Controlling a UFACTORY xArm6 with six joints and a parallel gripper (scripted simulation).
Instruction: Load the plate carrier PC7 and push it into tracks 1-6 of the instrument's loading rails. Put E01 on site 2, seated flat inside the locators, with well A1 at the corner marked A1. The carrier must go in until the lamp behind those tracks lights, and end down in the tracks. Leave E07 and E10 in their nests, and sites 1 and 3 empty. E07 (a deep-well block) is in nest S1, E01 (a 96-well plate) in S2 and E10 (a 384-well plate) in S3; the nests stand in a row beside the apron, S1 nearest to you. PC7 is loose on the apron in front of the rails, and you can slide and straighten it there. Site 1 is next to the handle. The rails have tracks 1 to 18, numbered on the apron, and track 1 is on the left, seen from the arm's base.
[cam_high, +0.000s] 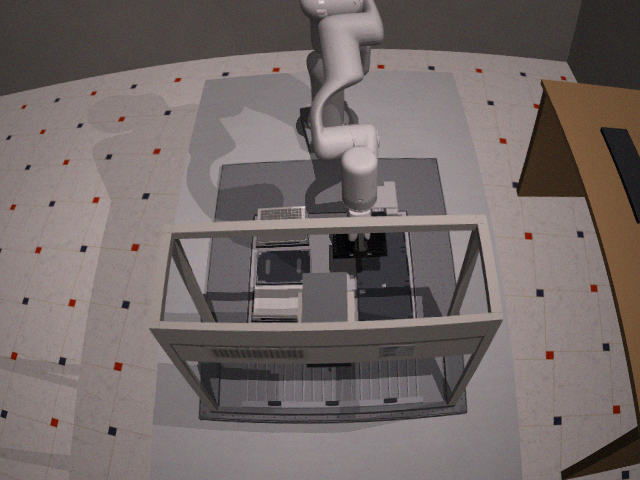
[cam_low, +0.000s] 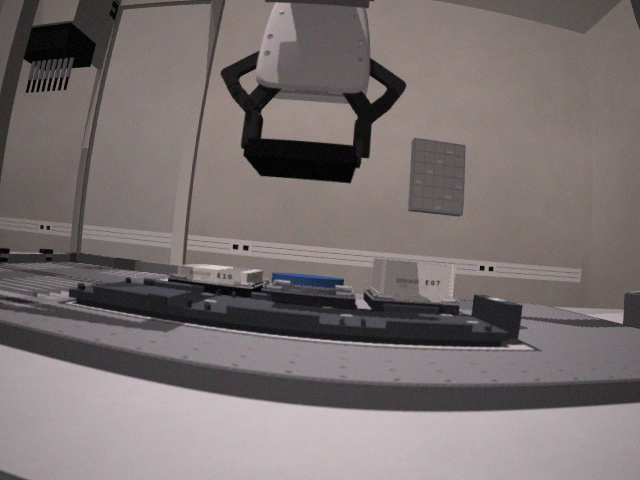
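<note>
The claw [cam_low: 305, 147] pinched the dark plate E01 [cam_low: 302, 160] (level, by the look) high above carrier PC7 [cam_low: 289, 317].

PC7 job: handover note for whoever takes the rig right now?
Pincer: shut on E01, the dark plate, held high over carrier PC7.
E10 and E07 sit in their nests; the middle nest is vacated.
PC7 lies on the apron, its sites bare, not in the rails.
Done: E01 picked.
Left: seat E01 flat on site 2 with A1 at the marked corner, then push PC7 into tracks 1-6 until the lamp lights.
</note>
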